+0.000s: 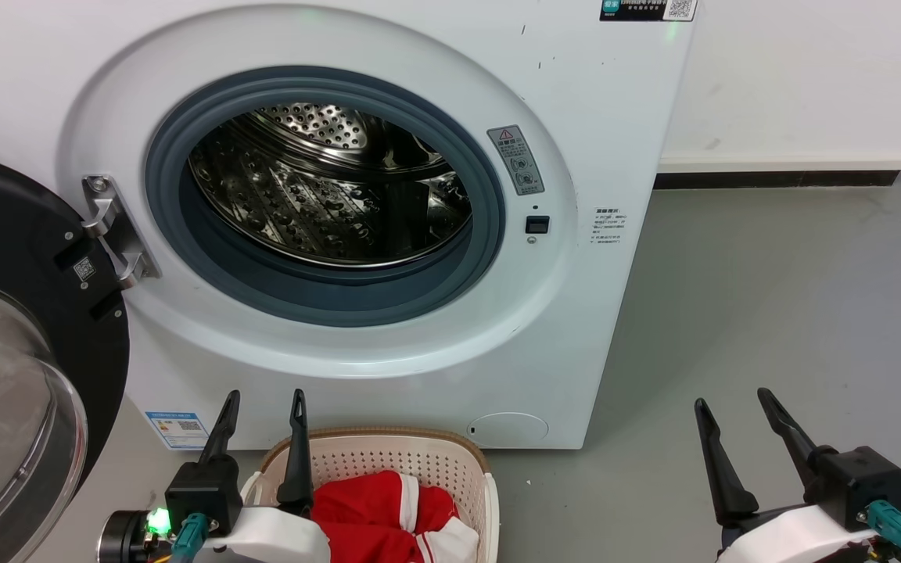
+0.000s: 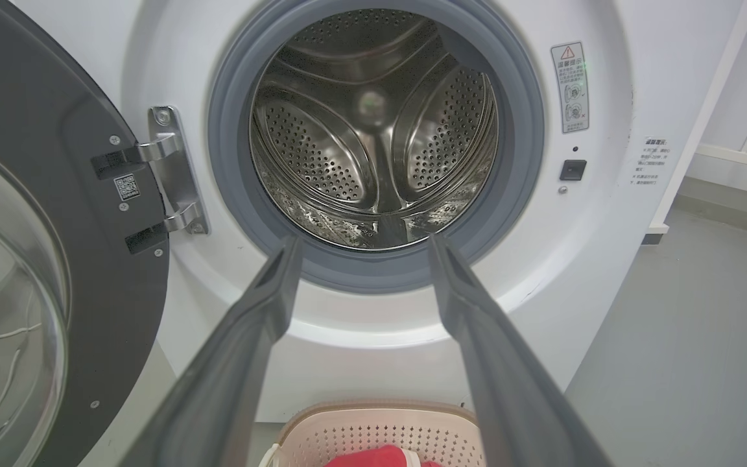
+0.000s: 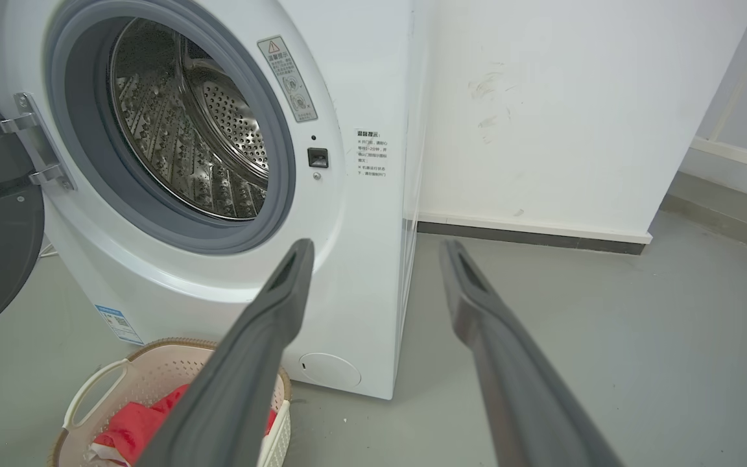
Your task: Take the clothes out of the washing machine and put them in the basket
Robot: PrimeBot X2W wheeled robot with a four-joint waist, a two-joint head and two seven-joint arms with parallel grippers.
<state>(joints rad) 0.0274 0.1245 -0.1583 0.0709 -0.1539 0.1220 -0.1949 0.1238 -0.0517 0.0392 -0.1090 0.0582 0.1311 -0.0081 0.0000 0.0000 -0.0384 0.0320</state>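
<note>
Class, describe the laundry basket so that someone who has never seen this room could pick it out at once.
Find the big white washing machine with its round door swung open. On the grey floor just in front of it sits the basket, a small cream tub with perforated sides and a brown rim, red and white clothes inside.

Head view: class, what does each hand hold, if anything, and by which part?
Nothing is held: the left hand and right hand are both open and empty; the clothes lie in the basket.
</note>
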